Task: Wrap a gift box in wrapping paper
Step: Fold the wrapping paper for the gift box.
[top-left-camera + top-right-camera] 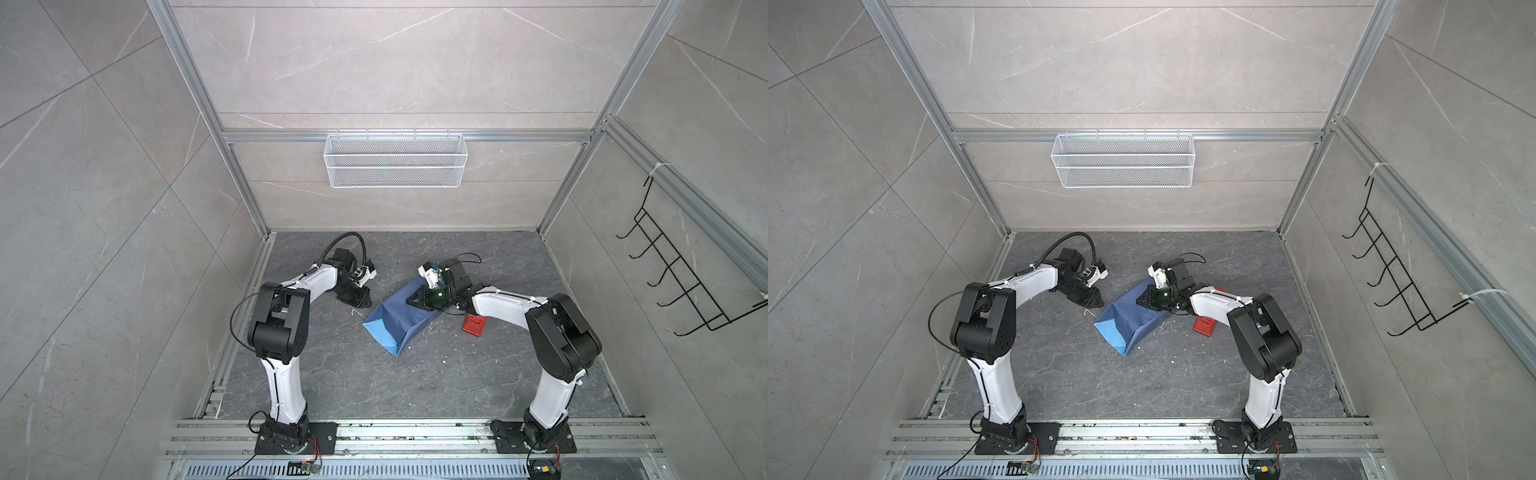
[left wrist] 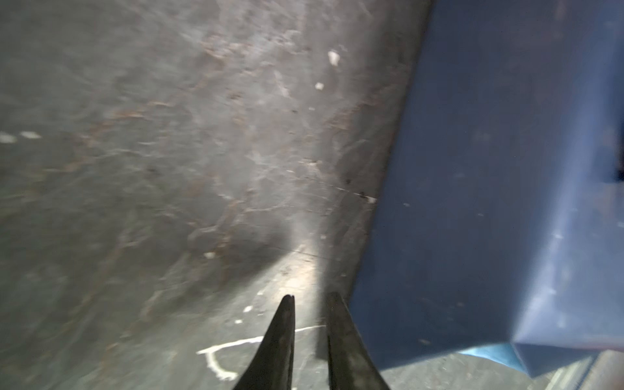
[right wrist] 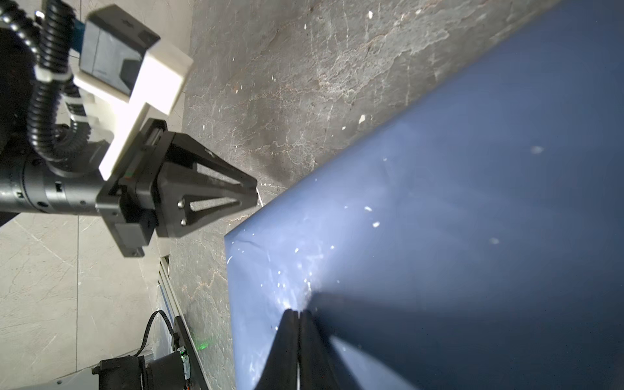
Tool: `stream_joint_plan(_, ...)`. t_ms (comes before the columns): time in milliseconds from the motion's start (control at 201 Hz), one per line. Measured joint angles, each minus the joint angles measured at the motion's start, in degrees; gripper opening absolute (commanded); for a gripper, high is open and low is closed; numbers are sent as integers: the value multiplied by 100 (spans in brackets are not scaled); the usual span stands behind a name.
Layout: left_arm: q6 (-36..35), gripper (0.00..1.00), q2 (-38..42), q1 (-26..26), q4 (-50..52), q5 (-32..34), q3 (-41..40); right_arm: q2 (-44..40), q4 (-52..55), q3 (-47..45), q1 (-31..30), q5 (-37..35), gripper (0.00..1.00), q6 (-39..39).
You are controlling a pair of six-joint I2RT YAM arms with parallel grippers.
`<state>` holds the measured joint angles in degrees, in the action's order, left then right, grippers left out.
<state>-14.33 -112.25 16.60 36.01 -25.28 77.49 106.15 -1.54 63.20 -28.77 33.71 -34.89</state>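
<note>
The wrapping paper (image 1: 399, 318) sits in the middle of the dark grey table (image 1: 374, 386). It is folded up into a puffy, boxy shape. The dark blue side faces up. At the near left end a flap shows the light blue side (image 1: 1108, 330).

The left gripper (image 2: 310, 297) is low over the table, just beside the far left edge of the paper. Its jaws are open a little bit. Only the table shows in the gap between them, so it holds nothing. The right wrist view shows its black fingers (image 3: 216, 192) pointing at the paper edge.

The right gripper (image 3: 297, 312) is on top of the paper, at its far right part. Its jaws are squeezed tight together. The tips touch the dark blue paper. I cannot tell if a bit of paper is pinched between them.

A red tape dispenser (image 1: 473, 325) lies on the table just right of the paper, under the right arm. Small white bits are scattered on the table. A white wire basket (image 1: 395, 166) hangs on the far wall.
</note>
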Motion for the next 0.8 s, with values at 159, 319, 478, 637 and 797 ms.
stream_joint_plan(159, 57, 27, 2, 120, -39, -144, -131, -22, -66, -55, 0, -7, 9, 2)
stream_joint_plan(319, 162, 27, 28, 146, -50, -221, -396, -85, -76, -129, -11, -9, 10, -2)
stream_joint_plan(478, 339, 27, 389, 142, -168, -358, -789, -131, -66, -181, -22, -15, 9, 0)
stream_joint_plan(637, 610, 27, 498, 142, -354, -664, -841, -131, -76, -181, -22, -9, 9, -2)
stream_joint_plan(797, 999, 27, 391, 149, -562, -931, -835, -131, -70, -179, -22, -9, 10, -4)
